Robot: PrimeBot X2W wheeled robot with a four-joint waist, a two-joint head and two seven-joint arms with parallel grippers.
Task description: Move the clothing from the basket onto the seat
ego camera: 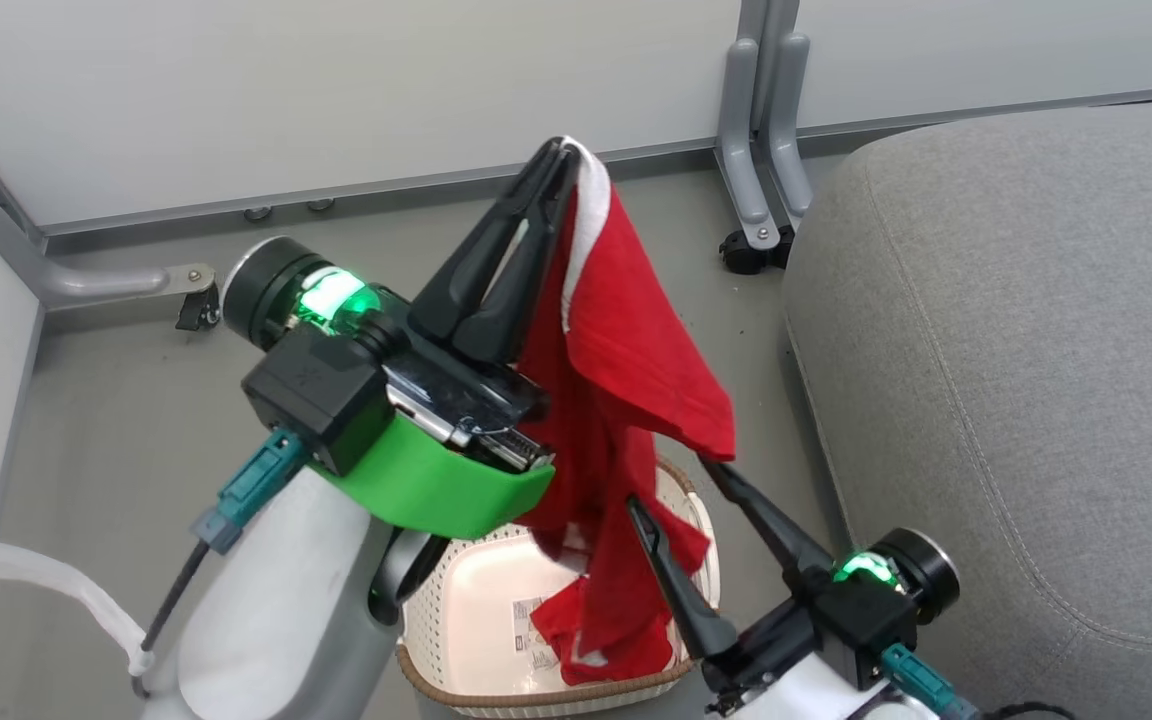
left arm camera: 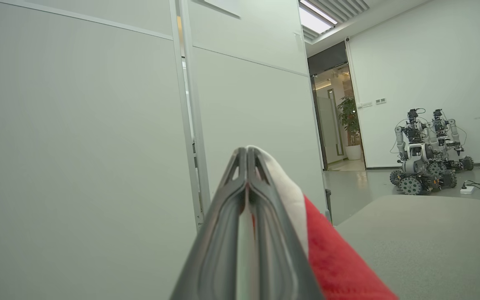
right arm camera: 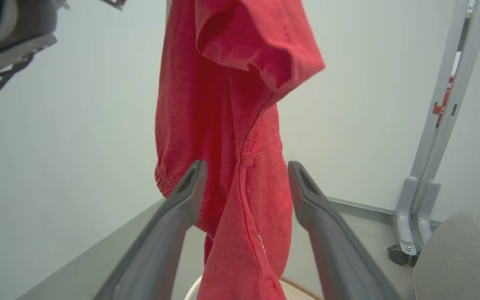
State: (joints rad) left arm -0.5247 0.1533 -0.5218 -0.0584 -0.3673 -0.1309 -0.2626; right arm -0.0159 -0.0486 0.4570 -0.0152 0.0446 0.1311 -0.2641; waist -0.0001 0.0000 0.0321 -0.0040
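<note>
My left gripper (ego camera: 564, 152) is raised high above the basket (ego camera: 456, 610) and shut on the clothing (ego camera: 626, 400), a red garment with a white edge. The fabric hangs down from the fingertips, its lower end reaching into the basket. In the left wrist view the closed fingers (left arm camera: 246, 200) pinch white and red cloth (left arm camera: 331, 258). My right gripper (ego camera: 668, 482) stands open at the lower right, its fingers on either side of the hanging clothing (right arm camera: 240, 137) without touching it, as far as I can tell. The grey seat (ego camera: 1016, 380) lies to the right.
White partition walls with grey feet (ego camera: 761, 140) stand behind the basket, and a metal bracket (ego camera: 106, 280) sits at the left. Other robots (left arm camera: 425, 162) are parked in the far room, seen in the left wrist view. Grey floor (ego camera: 136, 420) surrounds the basket.
</note>
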